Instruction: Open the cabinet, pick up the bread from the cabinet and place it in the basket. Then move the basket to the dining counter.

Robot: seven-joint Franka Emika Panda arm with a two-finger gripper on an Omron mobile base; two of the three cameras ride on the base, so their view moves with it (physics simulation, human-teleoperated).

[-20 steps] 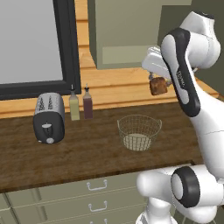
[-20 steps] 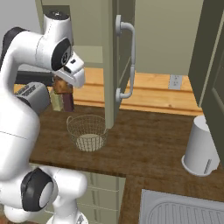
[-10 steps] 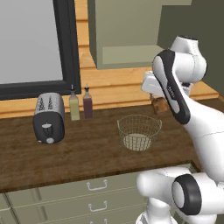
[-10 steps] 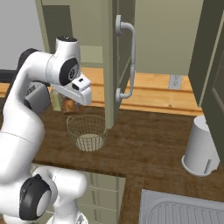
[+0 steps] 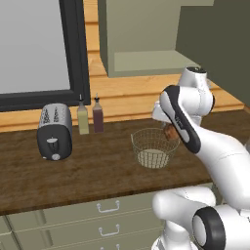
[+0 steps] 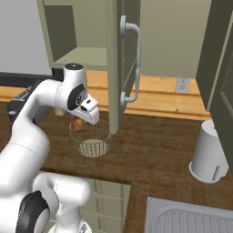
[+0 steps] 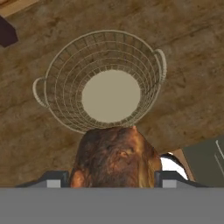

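The cabinet [image 6: 116, 54] stands with its door swung out toward the camera, handle edge-on in the right base view, and its lower shelf looks bare, which fits the loaf having been lifted out. Below it runs the dark wood countertop [image 5: 73, 171] over olive drawers, carrying the toaster [image 5: 54, 132] and two bottles [image 5: 91, 116] well off to the side, clear of the work. The basket [image 7: 103, 92] sits upright on that top, mouth open to the hand camera with its beige base showing through the mesh. The gripper [image 7: 114, 177] is clenched on the bread [image 7: 116, 155], a finger tip on each side of the loaf. The loaf hangs over the near rim of the basket rather than over its middle (so a release here could clip the wire). My judgement: the arm needs to carry it a little further over the base before letting go.
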